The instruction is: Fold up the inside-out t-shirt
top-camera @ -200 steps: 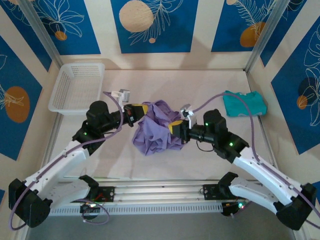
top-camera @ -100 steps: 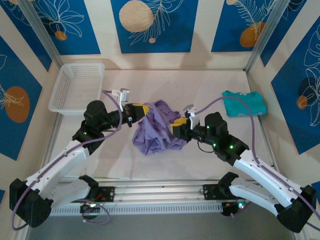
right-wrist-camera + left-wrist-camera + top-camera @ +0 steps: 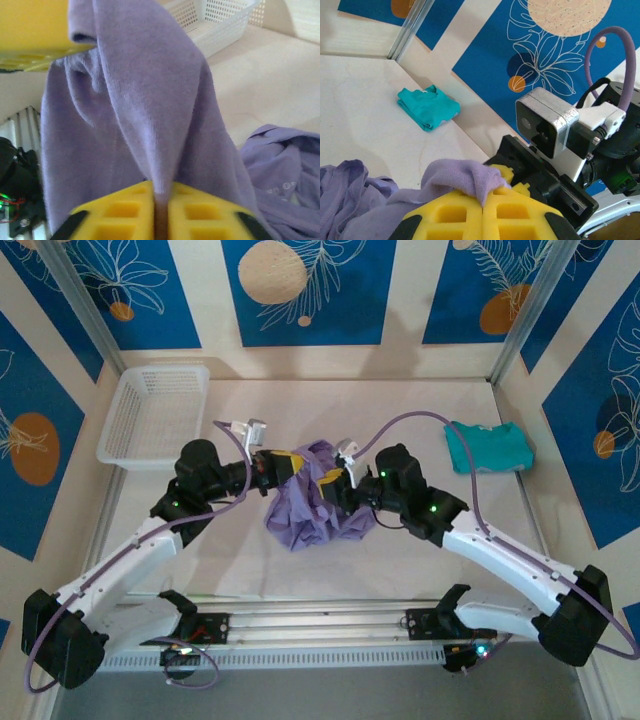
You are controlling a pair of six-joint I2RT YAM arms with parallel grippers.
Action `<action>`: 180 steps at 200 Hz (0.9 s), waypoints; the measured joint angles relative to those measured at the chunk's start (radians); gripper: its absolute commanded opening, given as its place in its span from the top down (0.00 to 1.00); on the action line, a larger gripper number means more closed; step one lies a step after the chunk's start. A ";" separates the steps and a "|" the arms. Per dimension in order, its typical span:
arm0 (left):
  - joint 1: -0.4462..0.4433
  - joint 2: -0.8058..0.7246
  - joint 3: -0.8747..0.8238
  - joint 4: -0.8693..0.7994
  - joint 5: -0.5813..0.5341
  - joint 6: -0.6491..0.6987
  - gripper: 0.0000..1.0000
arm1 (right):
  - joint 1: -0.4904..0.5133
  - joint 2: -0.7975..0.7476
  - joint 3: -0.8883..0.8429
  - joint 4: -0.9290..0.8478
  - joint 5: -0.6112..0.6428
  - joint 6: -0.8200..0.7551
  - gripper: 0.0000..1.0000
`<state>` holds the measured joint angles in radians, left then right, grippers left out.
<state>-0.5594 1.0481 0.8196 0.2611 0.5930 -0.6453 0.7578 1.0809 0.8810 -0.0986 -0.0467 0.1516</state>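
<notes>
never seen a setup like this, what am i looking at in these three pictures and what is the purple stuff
These are two white robot arms bolted at the near edge of a table. Each ends in a two-finger gripper. One picture looks down from above and behind the arms. The other two come from small cameras on the wrists, so each shows that arm's own yellow fingers up close. The purple stuff is a crumpled t-shirt in the middle of the table. The left gripper and the right gripper are each shut on a pinch of its fabric, close together. Also on the table are a white basket at the far left and a folded teal garment at the far right.
</notes>
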 measured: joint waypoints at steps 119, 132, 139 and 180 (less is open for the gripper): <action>-0.015 -0.040 0.070 -0.408 -0.387 0.234 0.32 | -0.183 0.019 -0.035 0.329 -0.555 0.330 1.00; -0.037 -0.063 0.089 -0.476 -0.460 0.269 0.30 | -0.187 0.029 -0.037 0.338 -0.559 0.347 1.00; -0.052 -0.075 0.099 -0.508 -0.497 0.288 0.29 | -0.189 0.032 -0.037 0.342 -0.560 0.354 1.00; -0.183 -0.122 0.168 -0.643 -0.657 0.394 0.31 | -0.202 0.043 -0.037 0.365 -0.560 0.406 1.00</action>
<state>-0.7429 0.9260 0.9874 -0.3820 -0.0643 -0.2508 0.5556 1.1244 0.8440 0.2668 -0.6064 0.5579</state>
